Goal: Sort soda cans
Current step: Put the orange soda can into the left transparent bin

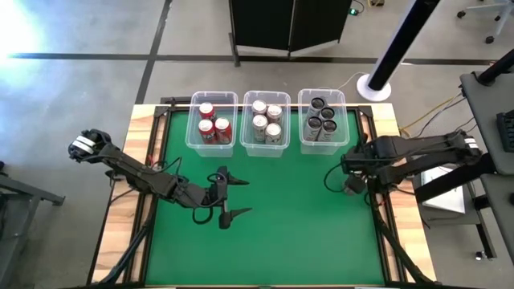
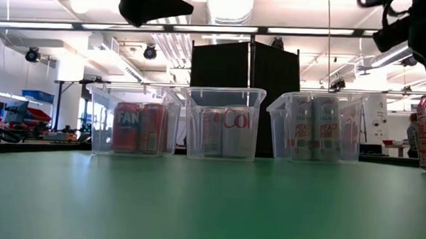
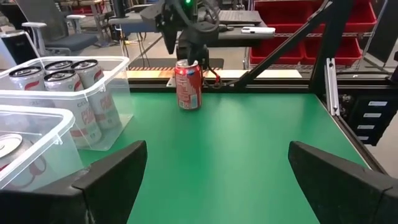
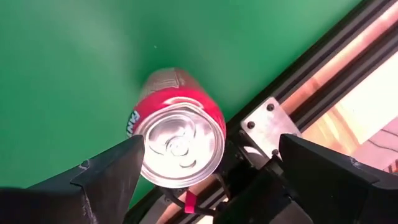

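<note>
right wrist view: right gripper hangs wide open, holding nothing, directly over a red can standing beside the table's edge rail. left gripper waits spread, empty. risk: an off-centre descent could tip the can against the rail.

Both arms were dark, slim and jointed, the left arm carrying a white-banded base joint; black cable looped beside the right arm.
</note>
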Controlling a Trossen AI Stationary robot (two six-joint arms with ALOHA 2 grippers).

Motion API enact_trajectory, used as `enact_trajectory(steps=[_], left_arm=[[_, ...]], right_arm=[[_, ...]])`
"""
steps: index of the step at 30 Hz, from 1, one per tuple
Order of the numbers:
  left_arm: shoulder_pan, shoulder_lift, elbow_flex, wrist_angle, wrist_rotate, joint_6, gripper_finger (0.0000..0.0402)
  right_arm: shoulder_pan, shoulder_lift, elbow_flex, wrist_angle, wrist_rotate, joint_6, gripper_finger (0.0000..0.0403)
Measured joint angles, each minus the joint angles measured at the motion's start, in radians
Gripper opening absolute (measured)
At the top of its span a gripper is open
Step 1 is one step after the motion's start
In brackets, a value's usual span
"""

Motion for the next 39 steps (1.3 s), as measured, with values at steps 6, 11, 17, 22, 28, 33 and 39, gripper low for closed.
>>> enact_trajectory(steps=[6, 11, 17, 22, 28, 33, 39], left_arm=[[0.000, 0.000, 0.006, -0.002, 0.000, 0.001, 0.0375], [0.000, 0.000, 0.006, -0.007, 0.000, 0.000, 0.0375], [0.000, 0.000, 0.006, -0.022, 0.001, -0.002, 0.0375], [0.000, 0.000, 0.005, -0.025, 0.001, -0.003, 0.0375], [0.000, 0.000, 0.005, -0.024, 0.001, -0.003, 0.0375], [0.000, 0.000, 0.005, -0.024, 0.001, -0.003, 0.0375], [0.000, 0.000, 0.005, -0.024, 0.001, -0.007, 0.0375]], right_arm=[[-0.047, 0.002, -0.026, 0.068, -0.073, -0.057, 0.0368], [-0.047, 0.003, -0.060, 0.121, -0.150, -0.060, 0.0368], [-0.047, 0.003, -0.064, 0.132, -0.150, -0.074, 0.0368], [-0.047, 0.005, -0.025, 0.101, -0.066, -0.097, 0.0368], [-0.047, -0.001, 0.032, 0.032, 0.005, -0.095, 0.0368], [-0.047, -0.009, 0.012, 0.032, -0.007, -0.070, 0.0368], [-0.047, -0.007, -0.052, 0.080, -0.065, -0.051, 0.0368]])
